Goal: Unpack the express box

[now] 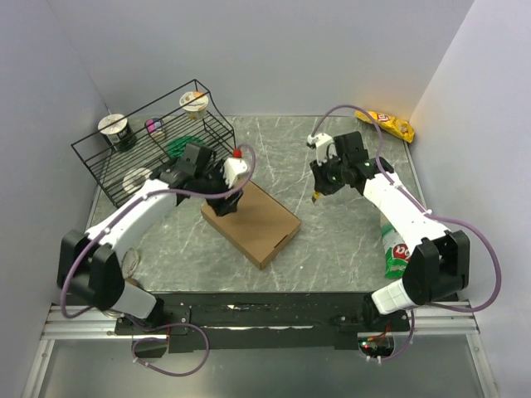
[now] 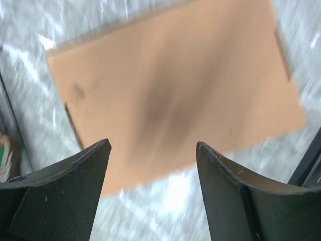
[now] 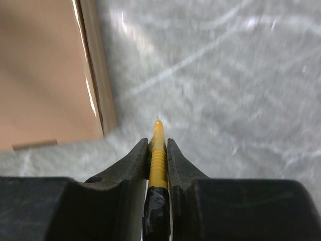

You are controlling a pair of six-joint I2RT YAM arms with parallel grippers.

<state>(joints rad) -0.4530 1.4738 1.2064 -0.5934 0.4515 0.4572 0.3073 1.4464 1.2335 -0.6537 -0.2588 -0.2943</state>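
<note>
The express box [image 1: 253,222] is a flat brown carton lying closed on the marble table, in the middle of the top view. It fills the left wrist view [image 2: 175,85] and shows at the left of the right wrist view [image 3: 45,75]. My left gripper [image 1: 226,201] hovers over the box's far left end, open and empty [image 2: 153,145]. My right gripper [image 1: 318,195] is to the right of the box, above the table, shut on a yellow cutter with black tape on its handle [image 3: 158,150], tip pointing down.
A black wire rack [image 1: 153,141] with cups and small items stands at the back left. A yellow snack bag [image 1: 390,124] lies at the back right. A green and white packet [image 1: 394,249] lies by the right arm. A round tin [image 1: 133,264] sits near the left arm's base.
</note>
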